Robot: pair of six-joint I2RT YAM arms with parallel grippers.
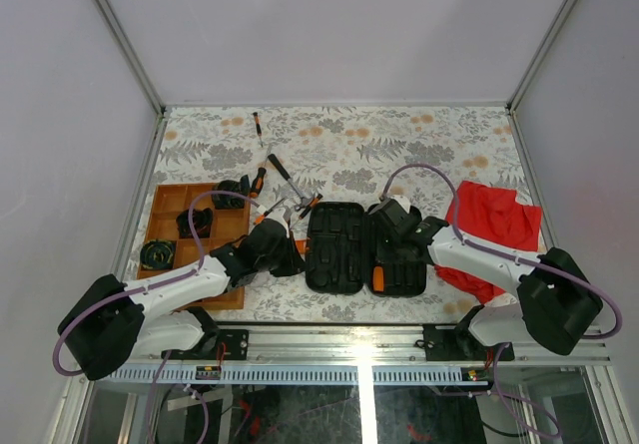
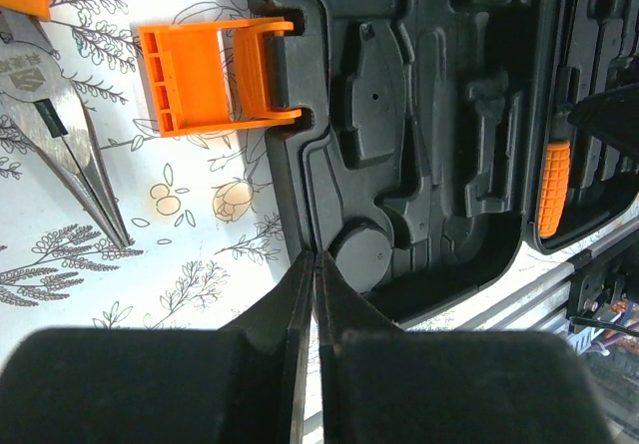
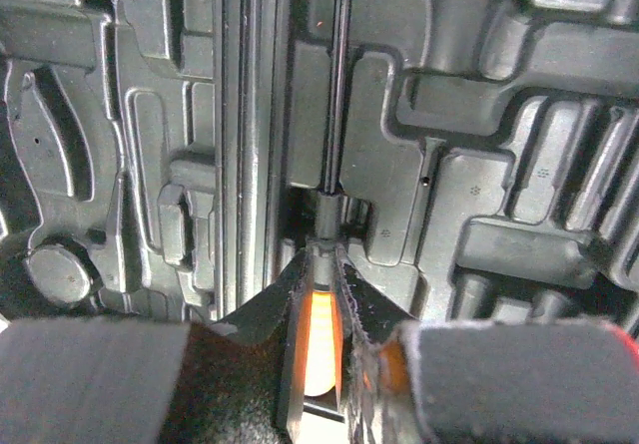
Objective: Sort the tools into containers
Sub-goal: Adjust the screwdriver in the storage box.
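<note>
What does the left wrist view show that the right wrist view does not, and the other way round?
Only the left wrist view: the orange latch at the edge of the tool case, long-nose pliers lying on the flowered cloth, and the left jaws pressed shut on nothing. Only the right wrist view: the right jaws closed around an orange-handled screwdriver, its shaft pointing along a groove. Both: the black moulded inside of that open case.

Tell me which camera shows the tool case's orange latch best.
Left wrist: the orange latch lies large and unobstructed at upper left, hinged out from the tool case edge. Top external gives at most an orange speck beside the left arm. Right wrist shows only the case's moulded inside.
</note>
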